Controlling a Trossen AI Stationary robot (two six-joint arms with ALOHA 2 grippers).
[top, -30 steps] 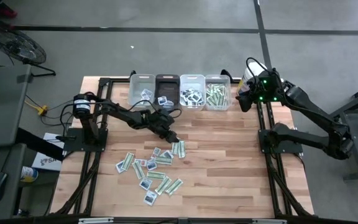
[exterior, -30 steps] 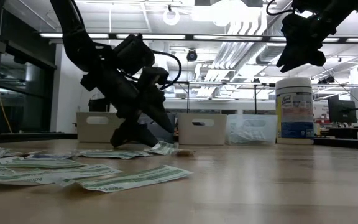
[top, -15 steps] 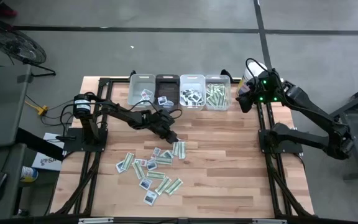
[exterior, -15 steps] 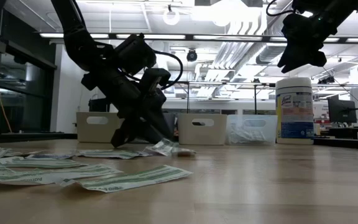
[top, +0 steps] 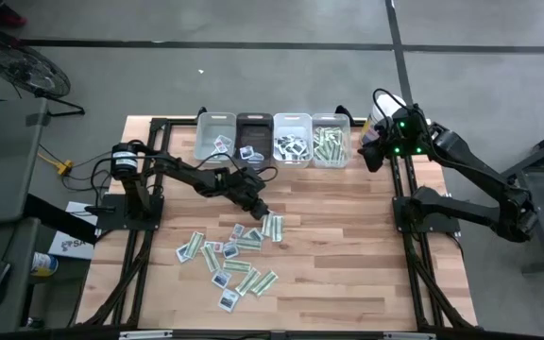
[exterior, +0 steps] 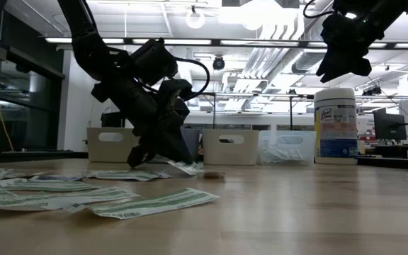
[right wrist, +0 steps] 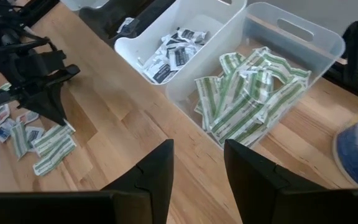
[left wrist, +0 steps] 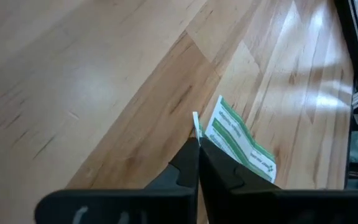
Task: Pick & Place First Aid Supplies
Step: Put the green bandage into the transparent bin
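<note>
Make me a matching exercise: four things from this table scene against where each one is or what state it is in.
Things:
1. left claw
2. right claw
3. canister
4. green-striped packets

States:
a. heaped in the clear end bin
b. standing upright at the table's far right corner
c. open, raised by the bins
d. shut, down at the pile's edge

Pairs: 1-d, 2-c, 3-b, 4-a

We're reaching our dark left gripper [top: 261,210] down low, fingers pinched together, while our dark right gripper [top: 370,151] is hanging raised, fingers parted.
</note>
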